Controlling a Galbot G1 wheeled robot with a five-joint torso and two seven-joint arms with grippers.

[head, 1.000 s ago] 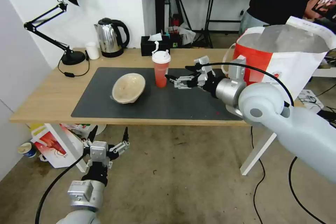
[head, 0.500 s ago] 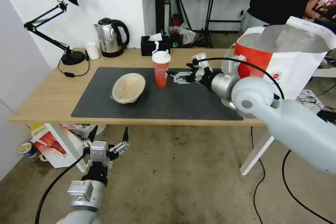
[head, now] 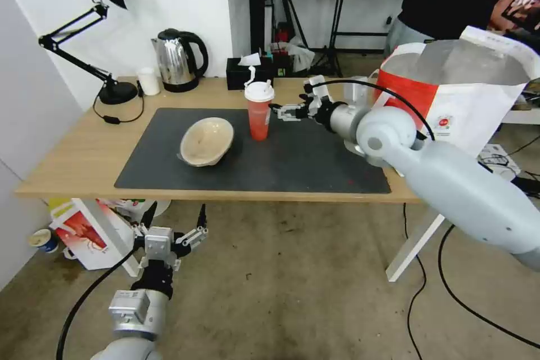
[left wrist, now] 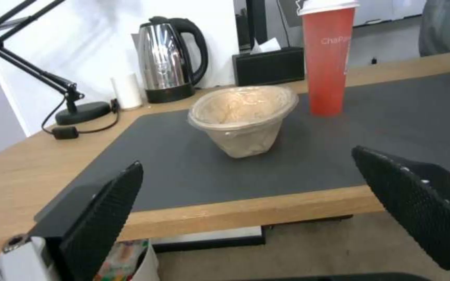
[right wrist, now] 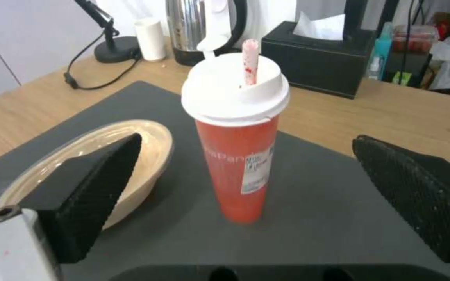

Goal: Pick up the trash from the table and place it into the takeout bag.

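A tall red cup (head: 259, 109) (right wrist: 238, 156) (left wrist: 328, 58) with a white lid and straw stands upright on the dark grey mat (head: 292, 166) of the table (head: 73, 163). My right gripper (head: 284, 111) is open just to its right at upper-cup height, with the cup centred ahead of its fingers (right wrist: 84, 195) and apart from them. A shallow beige bowl (head: 206, 141) (left wrist: 243, 117) (right wrist: 105, 156) lies tilted on the mat left of the cup. The takeout bag (head: 461, 93) stands open at the table's right end. My left gripper (head: 173, 219) hangs open below the table's front edge.
A steel kettle (head: 177, 61), a small white cup (head: 149, 81), a black desk lamp (head: 107, 39) and a black tissue box (head: 248, 72) line the table's back. A white-and-red box (head: 87, 233) sits on the floor under the left end. A person stands behind the bag.
My right gripper has moved left and farther back, closing in on the red cup. The left arm, cup and bowl have not moved.
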